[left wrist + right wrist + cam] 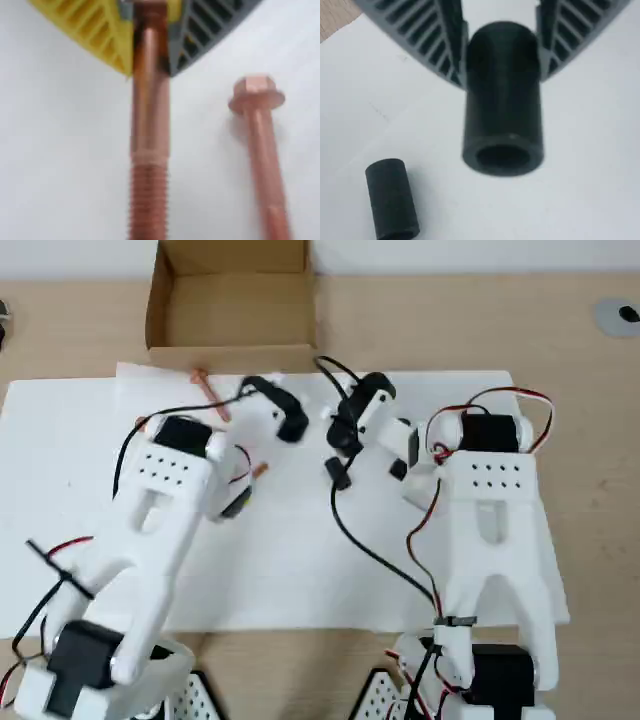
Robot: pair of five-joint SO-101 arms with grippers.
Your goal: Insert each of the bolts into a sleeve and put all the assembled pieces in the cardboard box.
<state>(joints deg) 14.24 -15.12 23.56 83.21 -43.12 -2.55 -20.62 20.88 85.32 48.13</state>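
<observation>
Copper is what I see first: my left gripper [150, 70] has its yellow finger and its grey finger closed tight on the plain upper part of one bolt [149, 150], and the screw end sticks out past the fingertips. My right gripper [501, 76] has its two grey fingers pressed on the sides of one black sleeve [502, 105], and the open hole of that sleeve faces my camera. I count more than two bolts. A second bolt [262, 160] lies loose on the white sheet [300, 560], just beside the held one and not touching it. I count two sleeves. The second sleeve [392, 200] lies on its side on the sheet, near the held one but apart from it. From above, the two arms lean in toward the middle of the sheet, with their grippers near each other. One cardboard box [235, 305] stands open on the wooden table [580, 390] at the far edge of the sheet. The loose pieces lie outside it.
</observation>
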